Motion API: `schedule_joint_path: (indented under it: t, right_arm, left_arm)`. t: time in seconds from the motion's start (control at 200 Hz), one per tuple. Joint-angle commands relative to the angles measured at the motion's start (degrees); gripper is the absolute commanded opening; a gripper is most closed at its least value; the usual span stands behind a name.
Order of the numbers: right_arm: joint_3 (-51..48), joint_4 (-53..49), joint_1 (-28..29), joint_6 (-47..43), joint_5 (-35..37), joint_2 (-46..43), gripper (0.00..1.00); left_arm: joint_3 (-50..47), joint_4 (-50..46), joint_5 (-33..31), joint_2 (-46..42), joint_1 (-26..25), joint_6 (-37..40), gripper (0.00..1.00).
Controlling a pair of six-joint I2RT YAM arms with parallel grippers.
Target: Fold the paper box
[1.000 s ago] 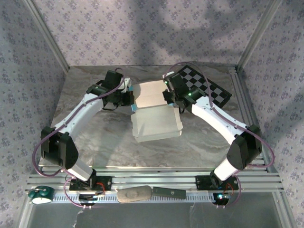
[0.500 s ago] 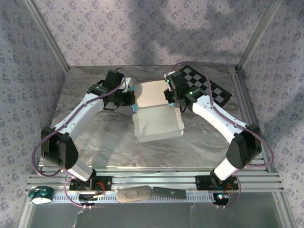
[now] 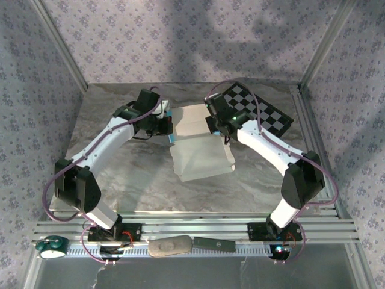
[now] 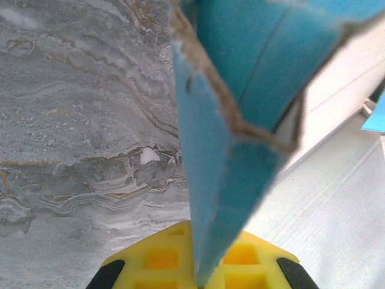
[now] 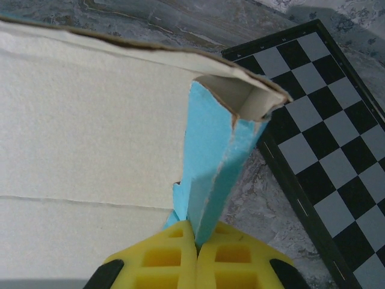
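On a grey marbled table, just left of a black-and-white checkerboard, sits the paper box. It is not yet a box but a card sheet with flaps, white face up and turquoise underneath. Its long axis runs from level with the checkerboard toward the arm bases, the near end angled slightly to the checkerboard's side. Whether the near half lies flat or hangs just off the table cannot be told.

Two white arms reach in from either side and meet the sheet at the end level with the checkerboard. The right gripper is at the edge nearest the checkerboard; the left gripper is at the opposite edge, farthest from it.

Seen from the right wrist, the right gripper has its yellow fingers closed tight on a turquoise side flap. The flap stands up from the white panel, with the checkerboard just beyond it. Seen from the left wrist, the left gripper is likewise clamped on a raised turquoise flap.

The coming move likely turns on this: the two pinched flaps face each other across the sheet's short axis, each arm already on its own side. The fold should then go inward, toward the white panel between them.

No walls enclose anything yet, and nothing rests on the white face.
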Motion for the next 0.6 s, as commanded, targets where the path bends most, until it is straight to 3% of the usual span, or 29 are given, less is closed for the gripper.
schedule_joint_path:
  t: [0.0,0.34,0.595]
  right_arm:
    - [-1.23,1.52,2.48,-0.56,-3.97,0.71,0.0]
    - [-4.36,5.56,-0.23,2.65,-11.25,0.88,0.12]
    - [-5.28,5.8,-0.32,2.15,-10.69,1.01,0.16]
  left_arm:
    - [1.28,6.05,4.62,0.38,-2.01,-0.25,0.0]
    - [-0.4,7.02,4.4,1.47,-2.4,-0.44,0.0]
    - [0.22,6.93,4.38,1.37,-2.43,-0.52,0.0]
